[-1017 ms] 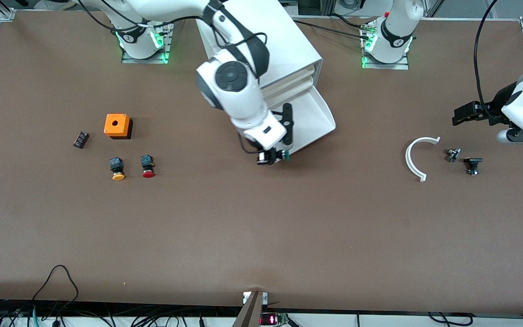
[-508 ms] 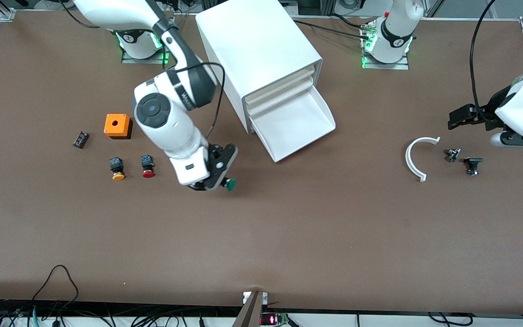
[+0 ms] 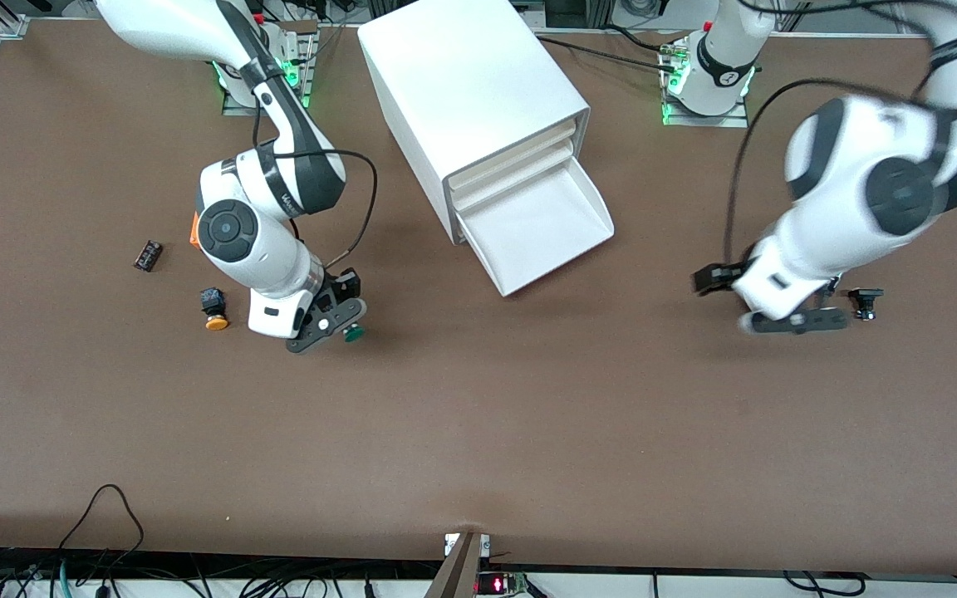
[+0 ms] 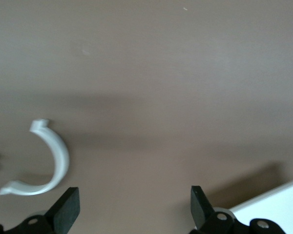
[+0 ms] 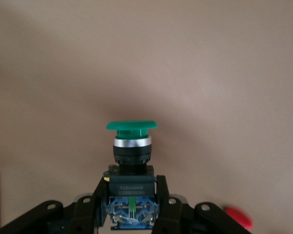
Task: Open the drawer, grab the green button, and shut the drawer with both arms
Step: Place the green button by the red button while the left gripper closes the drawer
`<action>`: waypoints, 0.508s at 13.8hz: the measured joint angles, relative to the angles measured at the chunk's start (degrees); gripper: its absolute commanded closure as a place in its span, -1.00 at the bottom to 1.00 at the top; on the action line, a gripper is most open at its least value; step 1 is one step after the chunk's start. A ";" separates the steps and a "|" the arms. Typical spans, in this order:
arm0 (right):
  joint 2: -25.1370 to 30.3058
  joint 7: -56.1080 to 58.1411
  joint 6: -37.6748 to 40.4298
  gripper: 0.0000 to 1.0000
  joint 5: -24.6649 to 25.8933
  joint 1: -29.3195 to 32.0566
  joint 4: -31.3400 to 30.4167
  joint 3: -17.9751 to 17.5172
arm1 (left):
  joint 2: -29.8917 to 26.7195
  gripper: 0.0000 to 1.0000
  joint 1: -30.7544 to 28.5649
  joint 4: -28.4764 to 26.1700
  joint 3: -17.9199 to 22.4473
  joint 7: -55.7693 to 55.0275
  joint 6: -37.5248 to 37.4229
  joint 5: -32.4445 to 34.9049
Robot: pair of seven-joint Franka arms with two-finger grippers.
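Brown surface (image 3: 478, 432) carries the cabinet (bottom drawer (image 3: 541, 228) out); right gripper (image 3: 337, 320) clamps the button (image 5: 132, 141), left gripper (image 4: 132, 209) spread wide, holding nothing.

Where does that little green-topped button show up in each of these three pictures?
Front view: the green button sits in the right tool, over the table toward the right arm's end.
Left wrist view: not in it; the open left tool and a white curved piece.
Right wrist view: centre, clamped.
Shared landmark: the brown table.
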State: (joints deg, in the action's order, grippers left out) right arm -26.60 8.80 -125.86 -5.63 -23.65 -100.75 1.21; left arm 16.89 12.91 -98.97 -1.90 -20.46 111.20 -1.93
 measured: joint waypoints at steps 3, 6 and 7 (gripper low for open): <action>0.03 -5.68 -0.58 0.27 -0.01 1.85 -4.80 1.68 | 2.58 -1.00 0.26 -5.60 -3.82 -8.89 11.47 0.00; -0.14 -8.13 -3.78 0.26 -0.01 4.31 -8.69 2.19 | 4.05 -1.00 0.28 -12.11 -5.31 -12.66 23.06 -0.01; -0.45 -8.51 -5.14 0.25 -0.01 4.56 -9.75 2.27 | 4.66 -1.00 0.39 -14.11 -5.81 -14.15 26.61 -0.02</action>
State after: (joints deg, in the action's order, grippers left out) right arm -27.05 0.29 -131.00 -5.65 -19.10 -110.50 3.48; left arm 21.55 13.31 -113.07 -7.70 -34.61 137.81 -1.95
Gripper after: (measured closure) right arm 0.590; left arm 0.000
